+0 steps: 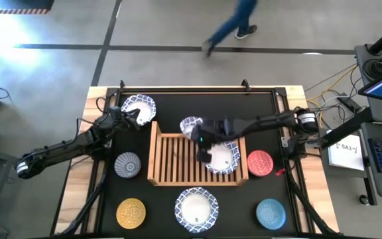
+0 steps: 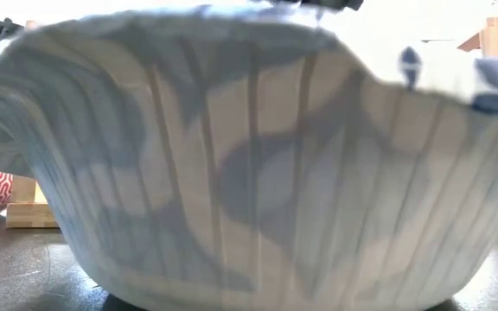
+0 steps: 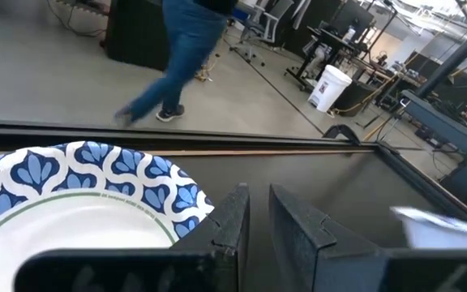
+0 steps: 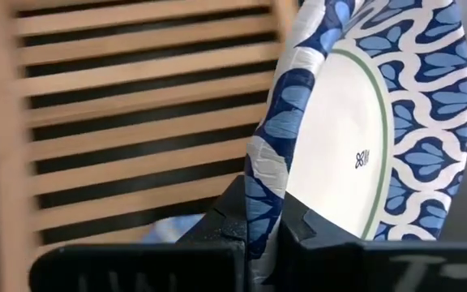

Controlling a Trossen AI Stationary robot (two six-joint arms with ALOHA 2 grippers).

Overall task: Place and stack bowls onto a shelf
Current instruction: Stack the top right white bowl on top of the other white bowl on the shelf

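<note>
The right gripper pinches a white bowl's rim over the shelf; another bowl lies beneath. The left gripper, nearly closed, holds nothing beside the far-left bowl.

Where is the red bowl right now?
In the high view the red bowl sits on the table's right side, just outside the right wall of the wooden shelf, with the light blue bowl nearer the front edge.

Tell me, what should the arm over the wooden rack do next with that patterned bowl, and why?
Probably lift it slightly. The right gripper is shut on the rim of a white bowl with a blue patterned rim, which tilts over the wooden rack. Another patterned bowl sits at the rack's far edge, a likely stacking spot.
</note>
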